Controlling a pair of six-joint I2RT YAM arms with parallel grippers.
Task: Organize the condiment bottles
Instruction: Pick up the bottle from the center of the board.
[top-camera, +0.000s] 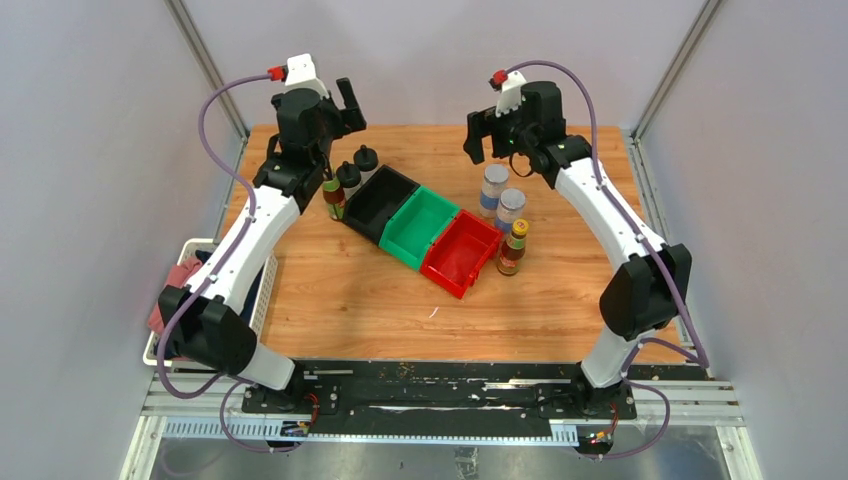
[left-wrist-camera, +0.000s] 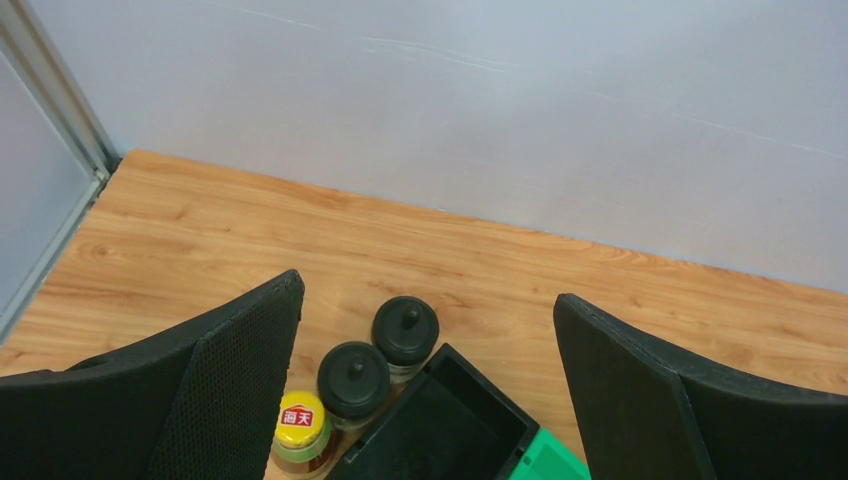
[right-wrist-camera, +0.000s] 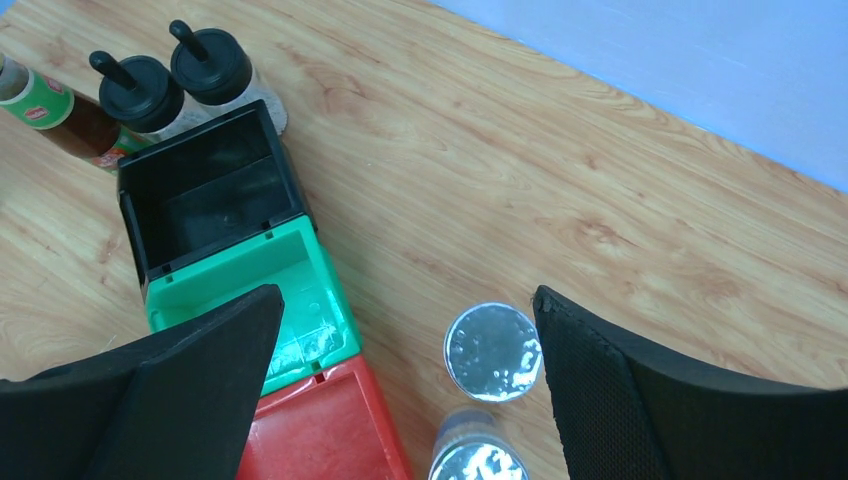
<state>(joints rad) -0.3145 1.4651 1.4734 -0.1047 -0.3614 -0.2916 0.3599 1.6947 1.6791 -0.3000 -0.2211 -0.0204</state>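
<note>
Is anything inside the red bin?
Empty: in the top view the red bin shows only its bare floor, nothing inside.

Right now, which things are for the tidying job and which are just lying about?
For the job: two yellow-capped brown bottles, two black-capped clear bottles, two silver-lidded shakers, black bin, green bin, red bin.
Lying about: white basket holding red cloth.

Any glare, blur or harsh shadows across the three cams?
Top external: even light, soft shadows, sharp. Left wrist: in focus, the print on the yellow cap is readable. Right wrist: hot glare on the shaker lids and a glint in the green bin; otherwise sharp.
</note>
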